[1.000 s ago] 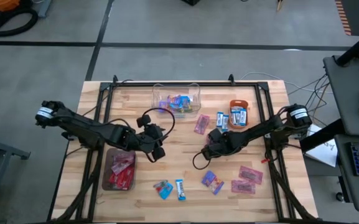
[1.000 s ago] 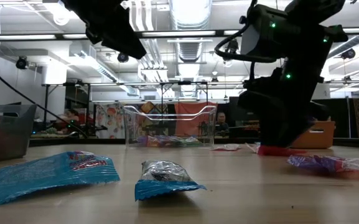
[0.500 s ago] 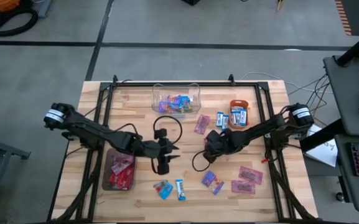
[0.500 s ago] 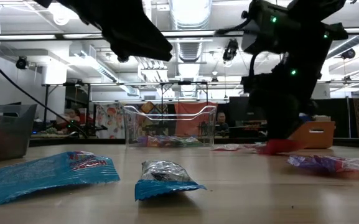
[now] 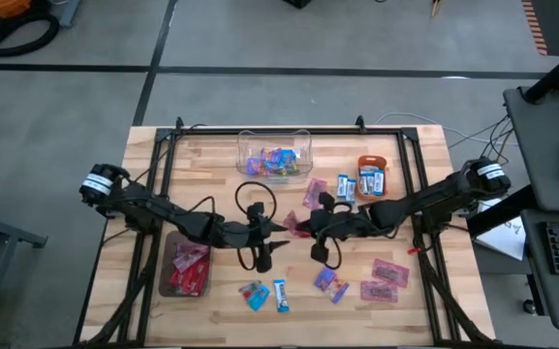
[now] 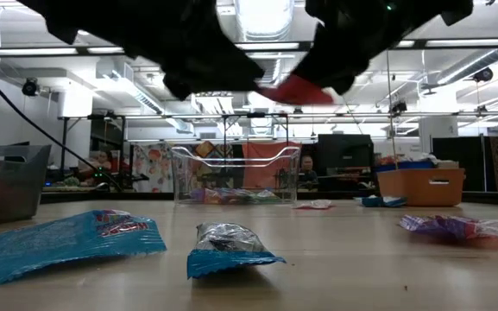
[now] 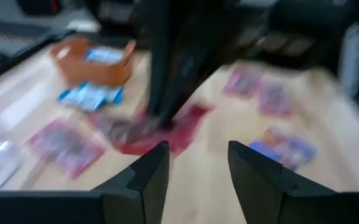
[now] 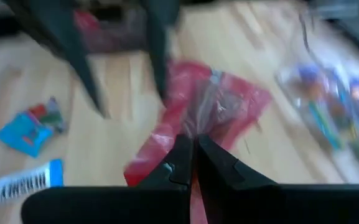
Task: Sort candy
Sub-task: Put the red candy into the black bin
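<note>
High view: a red candy [image 5: 299,225] is held clamped in the right pincer [image 5: 310,226] above mid-worktop [image 5: 424,301], its free end pointed toward the left pincer [image 5: 277,236], whose fingers are spread apart just beside it, facing it for a handover.

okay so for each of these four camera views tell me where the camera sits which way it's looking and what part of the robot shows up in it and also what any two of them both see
High view: above the table, looking straight down; both dark arms show, the left gripper facing the right gripper at mid-table.
Low view: at table-top height, looking level across to the clear plastic box; both arms hang overhead.
Left wrist view: on the left arm, facing the right arm; its own two open fingers show.
Right wrist view: on the right arm; its fingers pinch a red shiny wrapped candy.
Shared: both wrist views see that red candy.
</note>
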Available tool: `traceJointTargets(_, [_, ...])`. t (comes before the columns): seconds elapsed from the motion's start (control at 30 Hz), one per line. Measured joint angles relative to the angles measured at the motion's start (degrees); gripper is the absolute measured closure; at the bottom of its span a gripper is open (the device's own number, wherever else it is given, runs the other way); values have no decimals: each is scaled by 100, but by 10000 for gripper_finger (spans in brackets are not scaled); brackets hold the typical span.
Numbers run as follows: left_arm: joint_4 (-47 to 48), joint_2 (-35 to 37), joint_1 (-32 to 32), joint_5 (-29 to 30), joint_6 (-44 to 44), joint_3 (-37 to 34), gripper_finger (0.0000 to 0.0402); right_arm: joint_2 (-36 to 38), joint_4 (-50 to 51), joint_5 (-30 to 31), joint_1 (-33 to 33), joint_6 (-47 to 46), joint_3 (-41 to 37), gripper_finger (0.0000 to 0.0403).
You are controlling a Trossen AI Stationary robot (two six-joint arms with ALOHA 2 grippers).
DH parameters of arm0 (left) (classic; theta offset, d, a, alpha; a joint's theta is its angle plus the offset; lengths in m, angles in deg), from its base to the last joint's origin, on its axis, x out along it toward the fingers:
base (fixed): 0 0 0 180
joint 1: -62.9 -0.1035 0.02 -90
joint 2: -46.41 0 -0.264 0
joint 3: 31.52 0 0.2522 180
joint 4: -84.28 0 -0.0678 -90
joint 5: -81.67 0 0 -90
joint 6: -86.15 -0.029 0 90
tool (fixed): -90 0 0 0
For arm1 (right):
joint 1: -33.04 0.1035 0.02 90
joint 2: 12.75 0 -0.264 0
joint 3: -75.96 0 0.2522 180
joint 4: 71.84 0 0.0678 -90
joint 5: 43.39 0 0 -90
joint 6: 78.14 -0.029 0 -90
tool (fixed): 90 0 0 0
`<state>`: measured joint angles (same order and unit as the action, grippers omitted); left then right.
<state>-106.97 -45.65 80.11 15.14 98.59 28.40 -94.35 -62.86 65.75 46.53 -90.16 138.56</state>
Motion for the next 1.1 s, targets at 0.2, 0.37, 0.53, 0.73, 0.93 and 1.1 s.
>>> traceJointTargets(0.2, [317, 212, -2, 374, 354, -100, 231, -152, -560, 63, -2, 460, 2, 392])
traceJointTargets(0.37, [894, 406, -7, 458, 610, -189, 227, -232, -775, 42, -2, 569, 2, 391])
traceJointTargets(0.53, [1007, 548, -7, 476, 621, -217, 227, -226, -835, 229, -2, 695, 0, 391])
traceJointTargets(0.73, [1127, 636, -33, 608, 545, -195, 227, -221, -472, 230, -61, 61, 0, 391])
traceJointTargets(0.93, [1240, 672, -33, 603, 348, -197, 227, -296, -83, 256, -144, -192, -76, 390])
traceJointTargets(1.1, [1247, 672, -33, 603, 301, -197, 227, -444, -416, 166, -183, 154, -366, 377])
